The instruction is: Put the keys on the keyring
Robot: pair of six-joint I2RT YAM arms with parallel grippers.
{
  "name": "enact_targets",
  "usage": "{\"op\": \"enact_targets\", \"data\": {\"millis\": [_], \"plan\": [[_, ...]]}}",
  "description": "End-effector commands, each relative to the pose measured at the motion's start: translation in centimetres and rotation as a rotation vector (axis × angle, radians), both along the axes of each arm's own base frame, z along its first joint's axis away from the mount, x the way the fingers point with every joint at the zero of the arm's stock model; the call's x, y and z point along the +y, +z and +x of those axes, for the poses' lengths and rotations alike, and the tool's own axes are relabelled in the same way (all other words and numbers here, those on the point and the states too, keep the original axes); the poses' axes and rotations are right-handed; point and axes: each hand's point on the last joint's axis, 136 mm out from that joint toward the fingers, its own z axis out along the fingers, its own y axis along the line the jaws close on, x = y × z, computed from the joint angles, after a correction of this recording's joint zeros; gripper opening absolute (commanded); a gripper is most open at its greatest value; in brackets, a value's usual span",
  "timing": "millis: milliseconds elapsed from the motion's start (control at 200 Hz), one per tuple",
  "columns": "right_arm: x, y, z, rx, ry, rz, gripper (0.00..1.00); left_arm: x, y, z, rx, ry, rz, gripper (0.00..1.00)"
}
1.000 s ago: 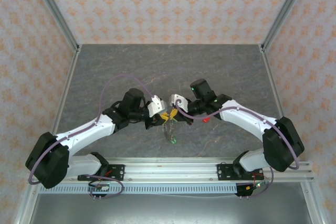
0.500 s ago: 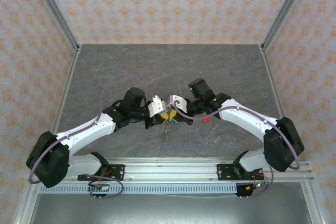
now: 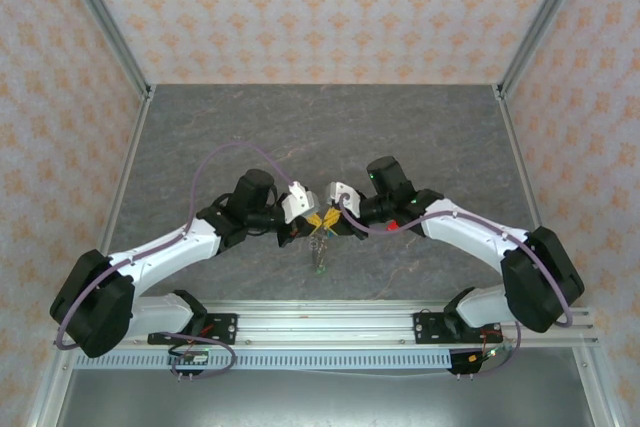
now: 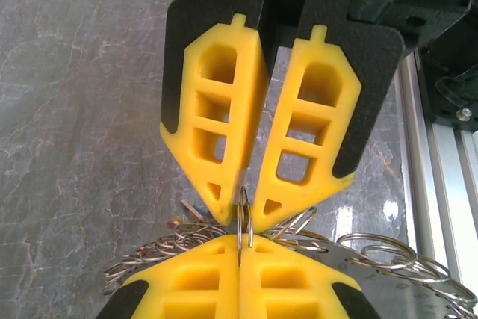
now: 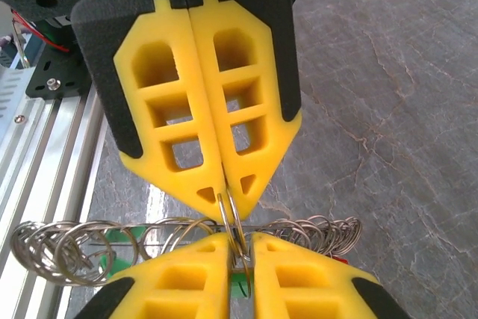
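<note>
Left end effector (image 4: 240, 243) pinched closed; right end effector (image 5: 240, 238) slightly parted; tips facing.

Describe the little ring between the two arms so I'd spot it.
Find the grey marbled table, then the left hand and right hand meeting near its middle. The small silver wire ring stands upright between their yellow fingertips; the other silver rings trail sideways.

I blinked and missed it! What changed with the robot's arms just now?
The left gripper closed on the keyring, and the right gripper loosened slightly. The dangling keys swung a little toward the left arm. Both arms stayed meeting above the table.
</note>
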Motion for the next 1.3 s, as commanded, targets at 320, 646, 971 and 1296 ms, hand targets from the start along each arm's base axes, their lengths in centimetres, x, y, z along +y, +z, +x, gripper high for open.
{"op": "enact_targets", "data": {"millis": [320,646,971,1296], "plan": [[0.2,1.3,1.1,-0.015,-0.018,0.103,0.00,-0.7,2.3,0.2,-0.053,0.001,-0.098,0.00],[0.1,2.6,0.1,-0.028,0.052,0.020,0.00,0.5,1.2,0.4,-0.080,-0.001,0.055,0.21],[0.2,2.3,-0.2,-0.040,0.087,-0.032,0.00,0.7,2.6,1.2,-0.139,0.041,0.049,0.23],[0.6,2.6,0.1,-0.057,0.095,-0.013,0.00,0.3,2.2,0.5,-0.102,-0.009,0.054,0.25]]}}
